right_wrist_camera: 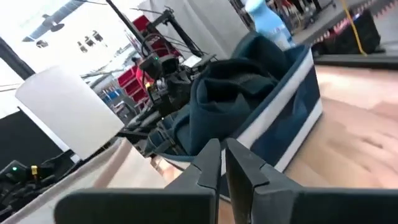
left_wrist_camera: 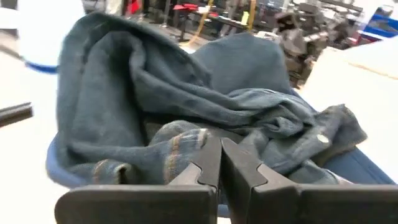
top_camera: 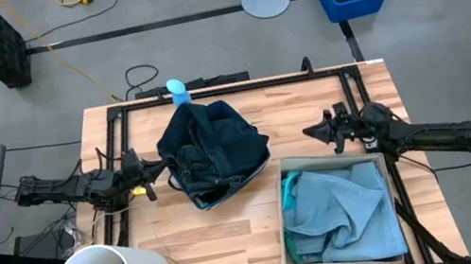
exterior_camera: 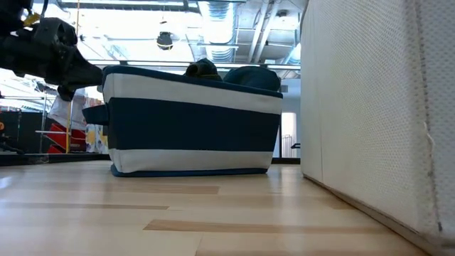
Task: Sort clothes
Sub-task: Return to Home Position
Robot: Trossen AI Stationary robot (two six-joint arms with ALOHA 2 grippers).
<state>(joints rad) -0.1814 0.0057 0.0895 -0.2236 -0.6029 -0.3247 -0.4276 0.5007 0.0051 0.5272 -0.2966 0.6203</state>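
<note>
Dark jeans (top_camera: 214, 147) lie heaped in a blue-and-white bin (exterior_camera: 192, 131) at the middle of the table (top_camera: 226, 244). Pale jeans (top_camera: 350, 213) and a turquoise top (top_camera: 290, 185) fill a tan box (top_camera: 328, 157) beside it. The left gripper (top_camera: 150, 170) and the right gripper (top_camera: 317, 130) flank the bin, the left shut and the right slightly open, both empty.
</note>
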